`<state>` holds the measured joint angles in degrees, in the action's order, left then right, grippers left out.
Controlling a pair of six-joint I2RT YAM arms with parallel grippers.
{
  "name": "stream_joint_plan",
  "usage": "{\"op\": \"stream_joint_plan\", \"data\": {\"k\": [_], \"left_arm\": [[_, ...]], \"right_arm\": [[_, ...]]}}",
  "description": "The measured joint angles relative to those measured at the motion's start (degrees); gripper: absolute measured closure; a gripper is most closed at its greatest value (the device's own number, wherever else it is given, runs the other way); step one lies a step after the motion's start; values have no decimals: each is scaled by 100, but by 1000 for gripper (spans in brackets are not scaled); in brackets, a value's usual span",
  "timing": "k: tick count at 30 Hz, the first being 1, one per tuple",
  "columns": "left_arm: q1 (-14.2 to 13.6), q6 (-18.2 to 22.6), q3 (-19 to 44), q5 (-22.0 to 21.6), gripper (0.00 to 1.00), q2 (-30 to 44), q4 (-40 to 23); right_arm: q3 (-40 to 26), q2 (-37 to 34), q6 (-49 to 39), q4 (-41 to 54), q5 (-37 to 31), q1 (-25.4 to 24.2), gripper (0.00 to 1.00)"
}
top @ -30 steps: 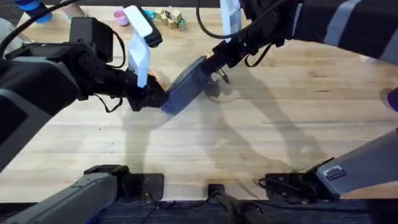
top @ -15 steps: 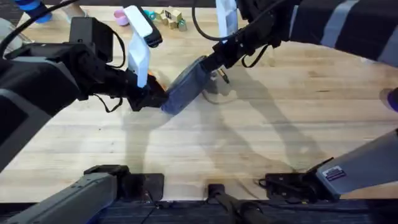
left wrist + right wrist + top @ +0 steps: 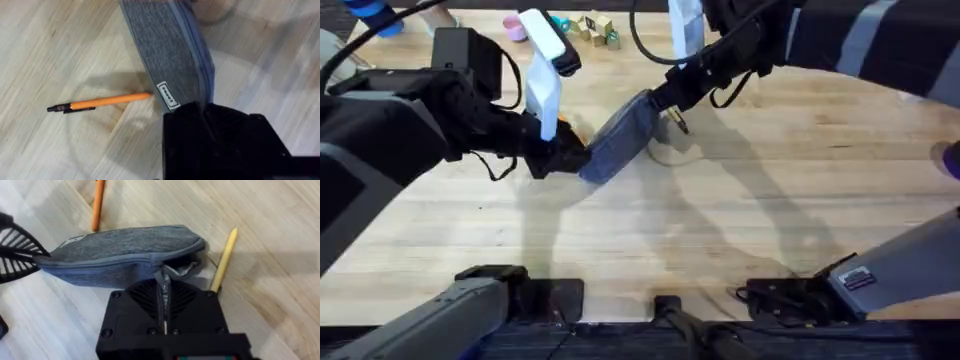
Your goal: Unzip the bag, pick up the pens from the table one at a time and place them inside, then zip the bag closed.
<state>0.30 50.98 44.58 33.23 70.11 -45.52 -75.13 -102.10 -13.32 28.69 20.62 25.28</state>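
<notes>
Light butcher-block table (image 3: 720, 240) — bare planks nearest. Mid-table: blue-grey denim pouch (image 3: 620, 138), left gripper (image 3: 563, 155) clenched on one end, right gripper (image 3: 665, 100) pinching the zipper end. Two orange-yellow pens (image 3: 223, 260) beside it — none bagged; unzipping apparently underway. Beyond: small toys at the table's far edge.

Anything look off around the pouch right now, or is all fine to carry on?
Nothing looks damaged or spilled. The pouch is held off-flat between both grippers, left at one end, right at the zipper end. Both pens lie loose on the table: one beside the pouch, one by the zipper end.
</notes>
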Motion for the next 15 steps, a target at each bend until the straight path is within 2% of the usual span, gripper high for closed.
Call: {"op": "stream_joint_plan", "data": {"k": [9, 15], "left_arm": [[0, 0, 0, 7, 958, 0, -7], [0, 0, 0, 22, 957, 0, -18]], "right_arm": [[0, 68, -2, 199, -7, 0, 970], [0, 551, 0, 456, 40, 30, 969]]}}
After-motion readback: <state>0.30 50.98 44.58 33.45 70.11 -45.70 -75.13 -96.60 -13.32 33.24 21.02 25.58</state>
